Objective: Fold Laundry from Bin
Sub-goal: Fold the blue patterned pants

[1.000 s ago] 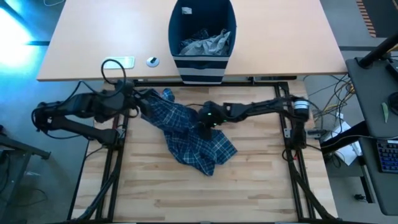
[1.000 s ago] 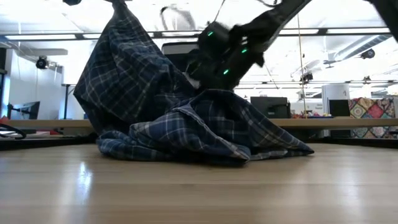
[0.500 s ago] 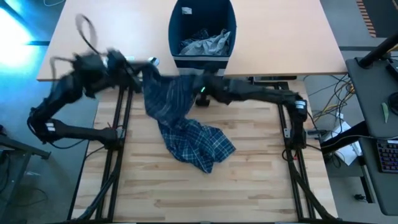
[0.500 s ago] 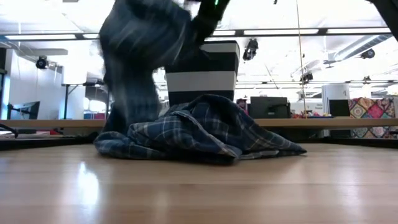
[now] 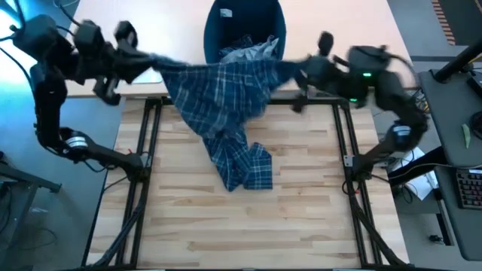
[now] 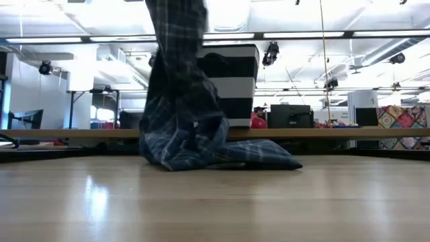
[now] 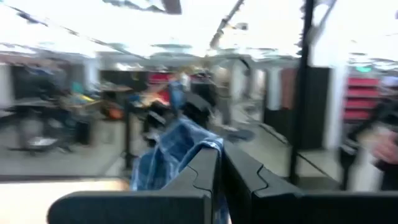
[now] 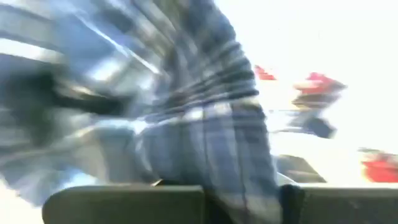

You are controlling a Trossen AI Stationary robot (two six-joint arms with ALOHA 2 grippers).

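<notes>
Low view first: the bottom of the blue plaid garment (image 6: 195, 134) sits in a little heap on my wooden desk (image 6: 215, 202), and the rest of it goes straight up out of the top of the picture. Behind it, on the farther tan desk (image 5: 339, 45), stands the navy bin (image 6: 232, 84) with its pale stripes. A person in red (image 6: 257, 118) shows far back in the room.

From above, I see the plaid garment stretched wide between my two arms, like a sheet held up by two corners. Its upper edge runs across in front of the bin. Its lower part hangs down, and the end lies on the wood.

My left gripper (image 5: 147, 64) is at the left corner of the cloth, with its jaws squeezed tight on the plaid. My left wrist view shows the dark fingers (image 7: 205, 177) pressed together with blue plaid poking up between them. My right gripper (image 5: 301, 75) is at the right corner, with its jaws clamped on the cloth too.

Grey laundry (image 5: 245, 51) lies inside the bin, touching nothing of mine.
</notes>
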